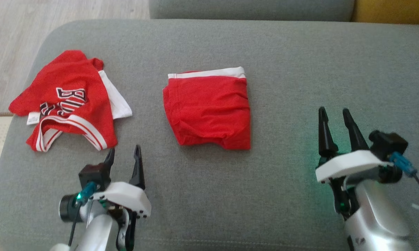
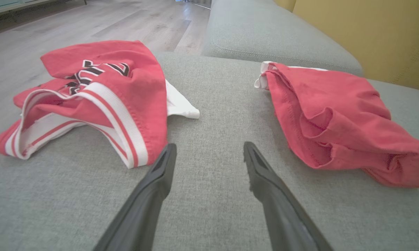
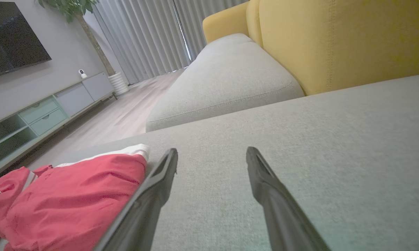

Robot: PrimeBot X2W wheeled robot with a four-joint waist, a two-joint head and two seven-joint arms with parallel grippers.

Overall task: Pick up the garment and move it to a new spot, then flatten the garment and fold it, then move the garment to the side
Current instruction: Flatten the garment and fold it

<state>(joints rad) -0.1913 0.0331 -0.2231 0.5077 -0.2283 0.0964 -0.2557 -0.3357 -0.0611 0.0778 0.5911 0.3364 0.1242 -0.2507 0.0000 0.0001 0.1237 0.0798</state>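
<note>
Crumpled red top (image 1: pixel 70 101): lies in a messy heap at the left of the head view, on the grey sofa seat (image 1: pixel 300 52); its stripy white edge is curled up and a bit of white cloth pokes out on its right side
Folded red garment (image 1: pixel 209 109): sits in the middle of the head view, a neat square with a white band along its top edge; it looks folded already, so maybe it only needs a move to the side
Which one is next: hard to be sure, but the messy top looks like the one that needs picking up, flattening and folding
Left pincer (image 1: pixel 124 149): low on the left of the head view, fingers wide apart, holding nothing; the tips point at the bottom edge of the messy top, near it but not touching, likely because that edge is the closest bit to grab
Right pincer (image 1: pixel 333 110): at the right of the head view, wide and empty too, over bare seat and well apart from both garments, so it is out of the way
Why both are wide: they look ready to close on cloth
Room to work: the right half of the seat is bare, a good new spot for spreading the top flat
Watch out: the top is bunched in layers, so a pinch may catch only one layer
</note>
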